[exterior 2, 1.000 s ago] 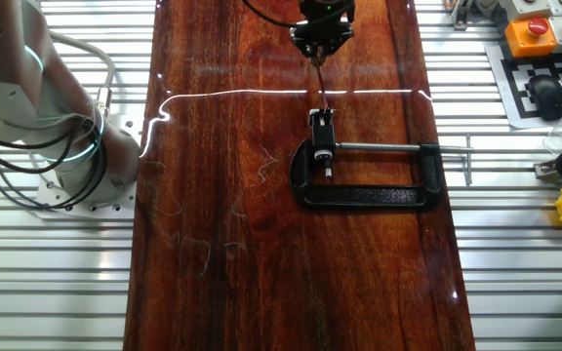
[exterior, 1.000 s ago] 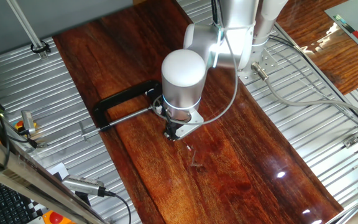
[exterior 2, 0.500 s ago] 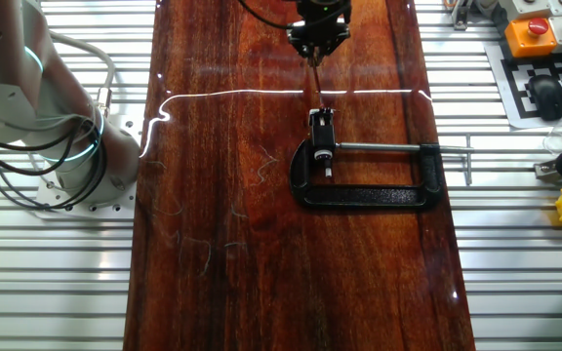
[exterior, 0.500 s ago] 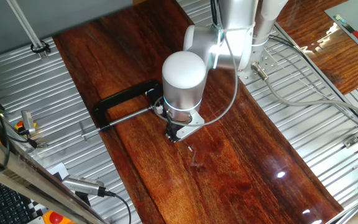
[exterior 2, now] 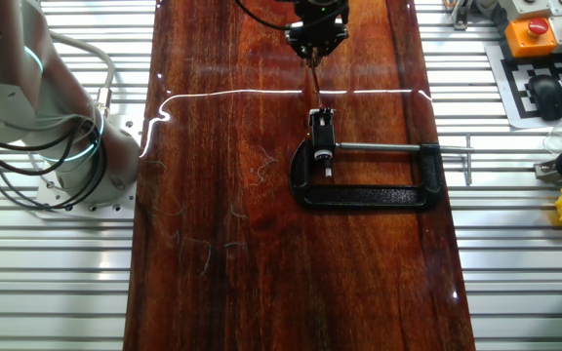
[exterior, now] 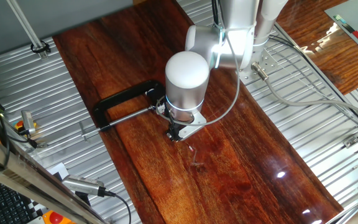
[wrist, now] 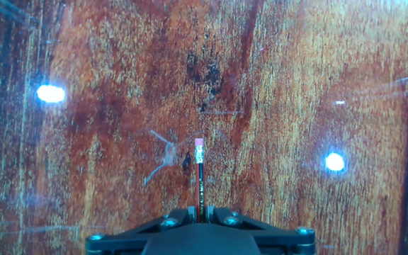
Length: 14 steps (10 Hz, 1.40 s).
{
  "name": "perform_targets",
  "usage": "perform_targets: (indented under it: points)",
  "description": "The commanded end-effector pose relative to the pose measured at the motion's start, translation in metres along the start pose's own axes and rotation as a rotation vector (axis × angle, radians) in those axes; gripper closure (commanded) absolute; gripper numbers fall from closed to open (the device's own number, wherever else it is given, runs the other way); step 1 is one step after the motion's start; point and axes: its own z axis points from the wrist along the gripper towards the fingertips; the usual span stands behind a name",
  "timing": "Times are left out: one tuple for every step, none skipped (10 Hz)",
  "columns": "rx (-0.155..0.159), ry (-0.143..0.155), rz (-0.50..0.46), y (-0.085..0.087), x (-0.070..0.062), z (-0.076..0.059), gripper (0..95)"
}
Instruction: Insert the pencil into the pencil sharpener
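Pencil (wrist: 200, 177) was pinched between closed gripper (wrist: 200, 212) fingers, bottom centre of hand view, pink eraser end pointing up over bare wood. In the other fixed view, pencil sharpener (exterior 2: 322, 132) sat clamped in black C-clamp (exterior 2: 369, 175) mid-frame, just below the gripper (exterior 2: 312, 49). Wooden board (exterior 2: 213, 195) lay open left of the clamp.
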Motion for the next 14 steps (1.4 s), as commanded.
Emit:
perform_targets:
  points:
    - [0.003,-0.001,-0.002,0.000,0.002,0.000,95.0]
    - [0.004,-0.003,-0.003,0.001,0.004,0.002,95.0]
    - [0.005,-0.005,-0.006,0.001,0.006,0.003,95.0]
    - [0.005,-0.005,-0.008,0.001,0.007,0.004,95.0]
    - [0.005,-0.004,-0.009,0.001,0.009,0.004,95.0]
    - [0.006,-0.005,-0.011,0.002,0.010,0.004,95.0]
    - [0.007,-0.006,-0.013,0.003,0.013,0.004,95.0]
    - [0.007,-0.006,-0.013,0.003,0.015,0.003,95.0]
    - [0.007,-0.006,-0.012,0.004,0.016,0.003,95.0]
    - [0.008,-0.005,-0.014,0.005,0.018,0.003,95.0]
    - [0.008,-0.008,-0.015,0.005,0.021,0.003,95.0]
    - [0.009,-0.009,-0.016,0.006,0.022,0.003,95.0]
    - [0.009,-0.008,-0.019,0.007,0.025,0.003,95.0]
    - [0.009,-0.008,-0.021,0.007,0.027,0.003,95.0]
